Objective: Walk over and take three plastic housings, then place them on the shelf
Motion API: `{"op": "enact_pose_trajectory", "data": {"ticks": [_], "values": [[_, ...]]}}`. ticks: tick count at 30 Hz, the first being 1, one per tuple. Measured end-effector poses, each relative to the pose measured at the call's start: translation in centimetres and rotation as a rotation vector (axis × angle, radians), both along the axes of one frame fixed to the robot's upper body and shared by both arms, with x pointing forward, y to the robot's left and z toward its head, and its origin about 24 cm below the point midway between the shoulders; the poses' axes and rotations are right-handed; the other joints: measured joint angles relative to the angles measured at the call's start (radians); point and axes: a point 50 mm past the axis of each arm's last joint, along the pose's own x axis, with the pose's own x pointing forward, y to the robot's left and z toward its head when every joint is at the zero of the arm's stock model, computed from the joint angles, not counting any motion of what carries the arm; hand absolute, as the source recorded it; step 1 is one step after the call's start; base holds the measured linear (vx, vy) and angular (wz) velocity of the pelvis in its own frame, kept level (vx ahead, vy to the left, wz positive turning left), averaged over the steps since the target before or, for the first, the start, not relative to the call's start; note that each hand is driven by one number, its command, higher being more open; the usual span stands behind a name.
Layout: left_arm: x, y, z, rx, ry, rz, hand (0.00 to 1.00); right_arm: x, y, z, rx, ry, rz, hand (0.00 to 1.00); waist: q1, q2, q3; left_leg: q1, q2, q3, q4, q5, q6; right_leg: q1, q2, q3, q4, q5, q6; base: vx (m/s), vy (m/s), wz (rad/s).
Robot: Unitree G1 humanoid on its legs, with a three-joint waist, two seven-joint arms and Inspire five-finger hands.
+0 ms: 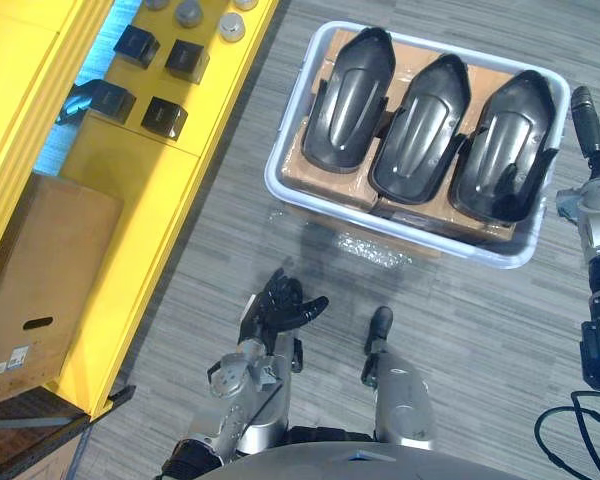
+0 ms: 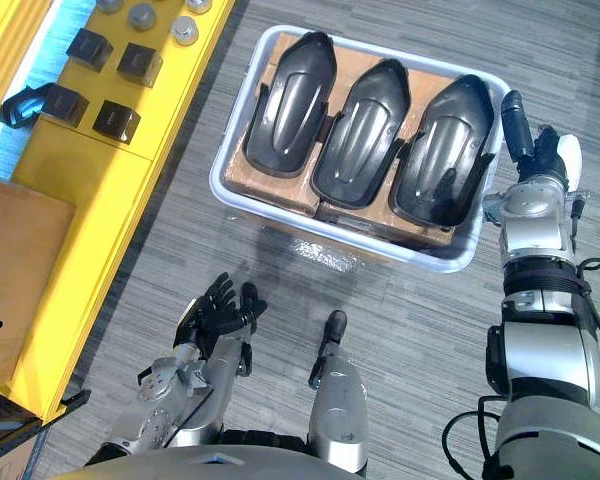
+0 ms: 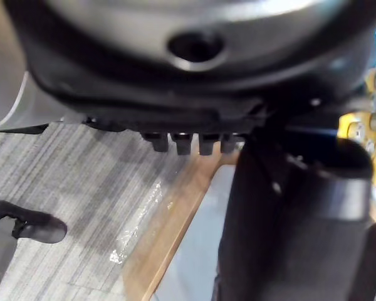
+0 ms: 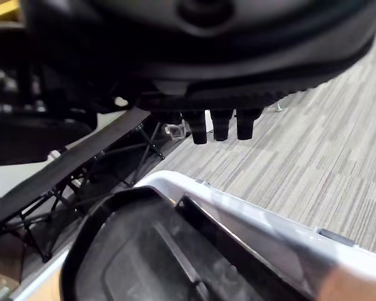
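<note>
Reaches forward with right robot hand point(image 2: 536, 152), fingers straight and empty, just beside the right end of the white tub point(image 2: 223, 192). Hangs left robot hand point(image 2: 218, 310) low over the floor point(image 2: 425, 330), fingers loosely spread, empty. Finds three plastic housings point(image 2: 368, 130) side by side inside the tub, the rightmost nearest the right robot hand.

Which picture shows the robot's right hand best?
The right eye view: the whole right hand hangs by the white bin, fingers straight. The left eye view cuts it at the edge; its wrist view shows fingertips.
</note>
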Motion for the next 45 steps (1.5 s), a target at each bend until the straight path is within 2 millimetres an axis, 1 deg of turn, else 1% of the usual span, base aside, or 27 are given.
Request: {"op": "enact_pose_trajectory", "data": {"ticks": [3,5,8,13,16,17,21,23,25,27,31,38,42,45], "values": [[0.0,-0.1,0.0,-0.005,0.000,0.003,1.00,0.2,0.4,-0.2,-0.109,0.085,0.022,0.00,-0.001,0.009,0.004,-0.001,0.000,0.000,0.000,0.003,0.000,-0.007,-0.003,-0.002,0.014,-0.005,0.001,0.00,-0.010,0.00],[0.0,0.0,0.1,-0.026,-0.001,0.017,1.00,0.3,0.6,-0.3,-0.160,0.119,0.029,0.00,0.000,0.009,0.004,-0.004,0.000,0.000,0.000,0.003,0.000,-0.011,-0.003,-0.002,0.017,-0.006,0.001,0.00,0.000,0.00],[0.1,0.0,0.1,-0.032,-0.005,0.022,1.00,0.4,0.8,-0.3,-0.197,0.146,0.025,0.00,0.004,0.009,0.004,-0.011,0.000,-0.002,0.000,0.006,0.001,-0.023,-0.006,-0.003,0.029,-0.011,0.000,0.00,0.000,0.00],[0.1,-0.1,0.1,-0.035,0.001,0.032,1.00,0.3,0.8,-0.9,-0.270,0.254,0.009,0.00,0.016,0.010,0.005,-0.011,-0.001,-0.003,0.000,0.006,0.001,-0.024,-0.007,-0.005,0.033,-0.013,-0.001,0.02,-0.016,0.01],[0.0,-0.4,0.1,-0.040,0.002,0.025,1.00,0.1,0.4,-1.5,-0.289,0.308,-0.017,0.00,0.025,0.017,0.008,-0.011,-0.003,-0.015,0.000,0.008,0.000,-0.024,-0.012,-0.017,0.050,-0.026,-0.002,0.03,-0.030,0.13],[0.0,-0.5,0.1,-0.059,0.010,0.028,1.00,-0.1,0.2,-1.8,-0.318,0.348,-0.032,0.00,0.029,0.023,0.009,-0.013,-0.003,-0.021,0.000,0.009,-0.001,-0.024,-0.012,-0.023,0.053,-0.029,-0.002,0.02,-0.032,0.10],[-0.1,-0.8,0.1,-0.067,0.015,0.019,1.00,-0.5,-0.7,-2.6,-0.426,0.493,-0.077,0.00,0.044,0.029,0.009,-0.014,-0.005,-0.026,-0.001,0.011,-0.002,-0.034,-0.018,-0.027,0.079,-0.045,-0.003,0.02,-0.030,0.06],[-0.1,-0.8,0.1,-0.069,0.015,0.019,1.00,-0.7,-1.0,-2.7,-0.436,0.530,-0.098,0.00,0.046,0.032,0.008,-0.018,-0.007,-0.035,-0.002,0.018,-0.002,-0.035,-0.025,-0.036,0.082,-0.048,-0.003,0.03,-0.020,0.10],[-0.1,-0.9,0.2,-0.096,0.019,0.028,1.00,-1.1,-1.5,-3.2,-0.428,0.580,-0.124,0.00,0.046,0.045,0.009,-0.029,-0.010,-0.049,-0.002,0.022,-0.002,-0.037,-0.027,-0.052,0.082,-0.049,-0.003,0.02,-0.021,0.19],[-0.1,-0.9,0.2,-0.097,0.018,0.029,1.00,-1.2,-1.7,-2.8,-0.448,0.577,-0.154,0.00,0.049,0.051,0.011,-0.032,-0.012,-0.052,-0.006,0.026,-0.002,-0.041,-0.028,-0.055,0.083,-0.049,-0.003,0.02,-0.029,0.09],[0.0,-0.9,0.3,-0.101,0.013,0.032,1.00,-1.1,-1.9,-2.0,-0.490,0.589,-0.193,0.00,0.052,0.053,0.010,-0.033,-0.018,-0.060,-0.006,0.026,-0.001,-0.043,-0.039,-0.064,0.101,-0.060,0.000,0.01,-0.021,0.08],[0.0,-0.8,0.3,-0.104,0.014,0.033,1.00,-0.9,-2.0,-1.0,-0.464,0.547,-0.217,0.00,0.051,0.063,0.005,-0.046,-0.023,-0.075,-0.006,0.027,-0.009,-0.058,-0.047,-0.077,0.120,-0.074,-0.005,0.00,-0.027,0.07],[0.0,-0.7,0.4,-0.103,0.011,0.035,1.00,-1.1,-2.3,-1.0,-0.490,0.524,-0.227,0.00,0.051,0.065,0.004,-0.046,-0.023,-0.079,-0.005,0.028,-0.011,-0.060,-0.048,-0.081,0.129,-0.077,-0.005,0.01,-0.039,0.03],[0.0,-0.8,0.4,-0.106,0.009,0.030,1.00,-1.3,-2.6,-1.5,-0.466,0.499,-0.241,0.00,0.053,0.073,0.004,-0.046,-0.023,-0.084,-0.004,0.030,-0.012,-0.059,-0.048,-0.085,0.132,-0.079,-0.005,0.01,-0.044,0.03]]}}
